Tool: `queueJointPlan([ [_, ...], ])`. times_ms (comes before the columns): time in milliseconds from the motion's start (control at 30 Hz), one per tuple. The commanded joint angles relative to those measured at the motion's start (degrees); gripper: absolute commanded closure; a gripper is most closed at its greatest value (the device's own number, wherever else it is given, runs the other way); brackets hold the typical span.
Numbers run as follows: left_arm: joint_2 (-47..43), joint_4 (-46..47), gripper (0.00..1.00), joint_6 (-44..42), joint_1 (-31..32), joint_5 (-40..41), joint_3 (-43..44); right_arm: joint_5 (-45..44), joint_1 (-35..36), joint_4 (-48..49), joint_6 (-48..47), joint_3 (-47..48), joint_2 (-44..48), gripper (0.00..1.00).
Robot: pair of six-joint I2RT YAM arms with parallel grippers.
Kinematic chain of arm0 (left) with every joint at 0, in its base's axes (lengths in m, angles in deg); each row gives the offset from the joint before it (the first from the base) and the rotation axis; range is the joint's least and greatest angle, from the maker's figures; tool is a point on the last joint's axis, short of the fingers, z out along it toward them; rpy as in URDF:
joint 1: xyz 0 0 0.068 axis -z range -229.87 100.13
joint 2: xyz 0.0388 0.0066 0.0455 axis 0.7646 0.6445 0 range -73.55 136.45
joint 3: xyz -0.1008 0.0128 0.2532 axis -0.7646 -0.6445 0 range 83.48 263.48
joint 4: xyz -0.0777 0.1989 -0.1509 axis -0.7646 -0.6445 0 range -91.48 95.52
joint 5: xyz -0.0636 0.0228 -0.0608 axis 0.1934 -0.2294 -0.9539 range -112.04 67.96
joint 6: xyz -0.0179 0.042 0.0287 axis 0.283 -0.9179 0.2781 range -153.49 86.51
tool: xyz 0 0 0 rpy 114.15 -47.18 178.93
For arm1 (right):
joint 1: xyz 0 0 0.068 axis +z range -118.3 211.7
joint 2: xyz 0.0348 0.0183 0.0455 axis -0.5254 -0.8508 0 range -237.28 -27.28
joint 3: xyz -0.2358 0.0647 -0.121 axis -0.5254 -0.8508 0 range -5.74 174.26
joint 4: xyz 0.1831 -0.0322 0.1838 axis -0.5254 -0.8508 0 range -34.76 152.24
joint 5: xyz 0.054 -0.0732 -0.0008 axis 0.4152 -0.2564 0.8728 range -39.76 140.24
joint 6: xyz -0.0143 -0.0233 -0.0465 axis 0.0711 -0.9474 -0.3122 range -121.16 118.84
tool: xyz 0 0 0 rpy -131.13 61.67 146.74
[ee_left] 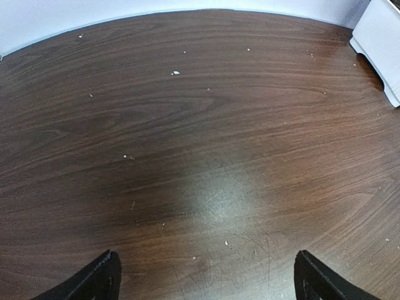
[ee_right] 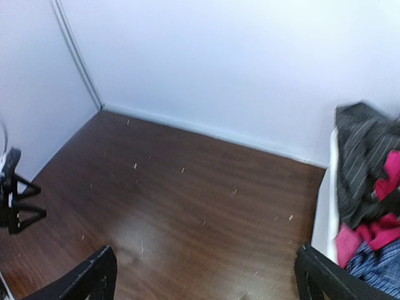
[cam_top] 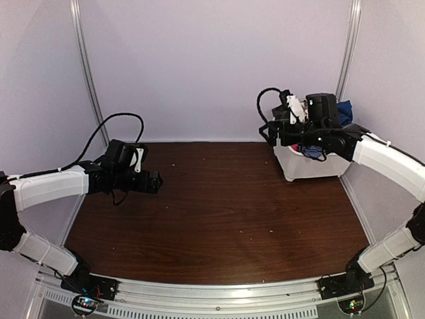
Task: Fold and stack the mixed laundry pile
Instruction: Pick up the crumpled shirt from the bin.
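laundry (ee_right: 365, 181): piled crumpled in the bin (ee_right: 324, 209)
left gripper (ee_left: 206, 278): held open, empty, well left of it
right gripper (ee_right: 206, 278): held open, empty, just beside it

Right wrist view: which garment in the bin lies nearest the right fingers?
The blue plaid piece, at the near end of the bin, right beside the right fingers. The pink garment lies behind it, and the dark grey striped one is farthest back.

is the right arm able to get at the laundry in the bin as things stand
Probably yes: the right hand is open beside the white bin, and the laundry pile heaps above its rim, uncovered.
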Motion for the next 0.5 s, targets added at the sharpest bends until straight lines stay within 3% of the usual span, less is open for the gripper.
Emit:
queueJointPlan([
  [0, -2.24, 1.97, 0.02, -1.31, 0.3, 0.37, 3.47, -7.74, -5.01, -4.29, -3.89, 11.72, -1.01, 0.0],
  [233, -2.78, 0.2, 0.02, -2.19, 0.34, 0.61, 7.28, -17.48, -18.39, -8.79, -3.54, 27.04, -5.94, 0.0],
  [467, -3.44, 1.65, 0.02, -0.91, 0.35, -0.08, 5.4, -29.1, -20.7, -16.14, -7.99, 42.31, -18.91, 0.0],
])
